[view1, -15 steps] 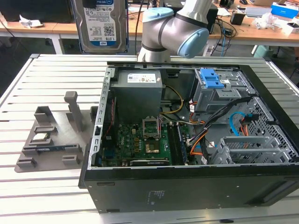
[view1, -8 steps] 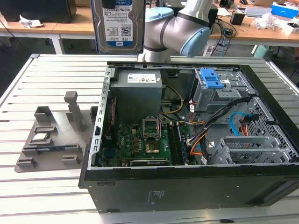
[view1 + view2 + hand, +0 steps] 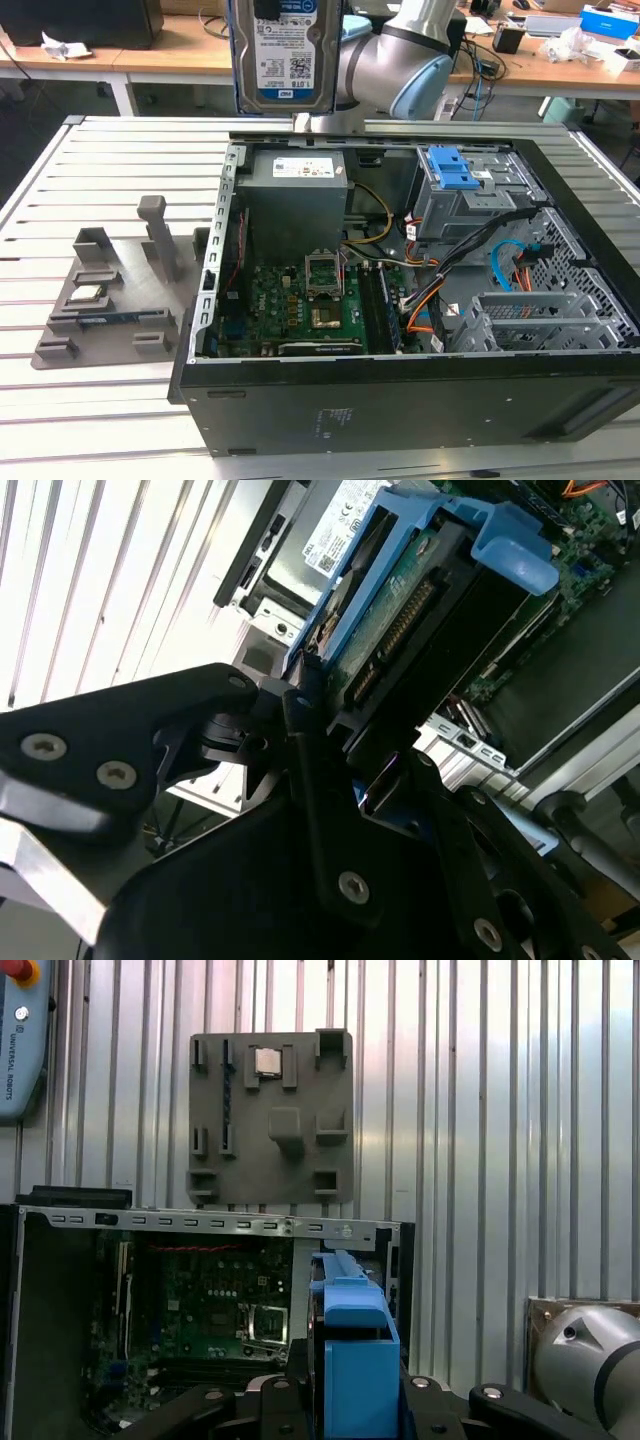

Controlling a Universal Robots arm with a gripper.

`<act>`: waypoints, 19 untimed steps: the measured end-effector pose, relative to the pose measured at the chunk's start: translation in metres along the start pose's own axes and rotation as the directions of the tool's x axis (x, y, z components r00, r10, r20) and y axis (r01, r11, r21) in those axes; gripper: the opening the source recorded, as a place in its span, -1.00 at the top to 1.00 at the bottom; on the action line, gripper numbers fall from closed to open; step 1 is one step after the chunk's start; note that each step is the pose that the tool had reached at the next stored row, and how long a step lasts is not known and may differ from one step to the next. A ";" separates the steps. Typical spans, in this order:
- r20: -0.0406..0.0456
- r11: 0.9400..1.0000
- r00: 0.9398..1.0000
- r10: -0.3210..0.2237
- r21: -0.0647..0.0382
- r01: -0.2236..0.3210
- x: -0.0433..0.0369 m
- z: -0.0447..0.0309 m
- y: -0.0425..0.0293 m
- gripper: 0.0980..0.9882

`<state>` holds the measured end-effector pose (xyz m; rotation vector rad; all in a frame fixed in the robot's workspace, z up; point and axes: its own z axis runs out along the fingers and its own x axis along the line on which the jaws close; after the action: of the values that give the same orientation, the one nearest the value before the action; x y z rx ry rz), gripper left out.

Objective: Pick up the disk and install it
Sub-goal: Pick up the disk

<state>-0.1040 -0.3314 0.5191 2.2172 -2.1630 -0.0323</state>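
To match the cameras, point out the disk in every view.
Exterior view: the disk hangs label-forward at the picture's top centre.
Second wrist view: the disk, connector edge showing, sticks out from the jaws.
First wrist view: the disk edge-on, blue rail facing the camera.
Shared landmark: the green motherboard.

Exterior view obliquely above open case [image 3: 380,405]; both wrist views downward onto it.

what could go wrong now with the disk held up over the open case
The gripper holds the disk near one end, above the open case; a slip could drop it onto the motherboard. The orange and black cables lying beside the drive cage could snag its blue rails.
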 end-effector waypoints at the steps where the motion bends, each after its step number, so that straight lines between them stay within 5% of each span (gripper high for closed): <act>1: 0.000 1.000 1.000 0.000 0.000 0.000 0.0001 -0.0003 -0.0052 0.40; 7: 0.000 1.000 1.000 0.000 0.000 0.000 0.0007 -0.0013 -0.0284 0.40; 16: 0.000 1.000 1.000 0.000 0.000 0.000 0.0014 -0.0025 -0.0539 0.40; 17: 0.000 1.000 1.000 0.000 0.000 0.000 0.0015 -0.0027 -0.0582 0.40; 19: 0.000 1.000 1.000 0.000 0.000 0.000 0.0020 -0.0036 -0.0795 0.40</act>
<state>-0.0244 -0.3314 0.5191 2.2172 -2.1629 -0.0323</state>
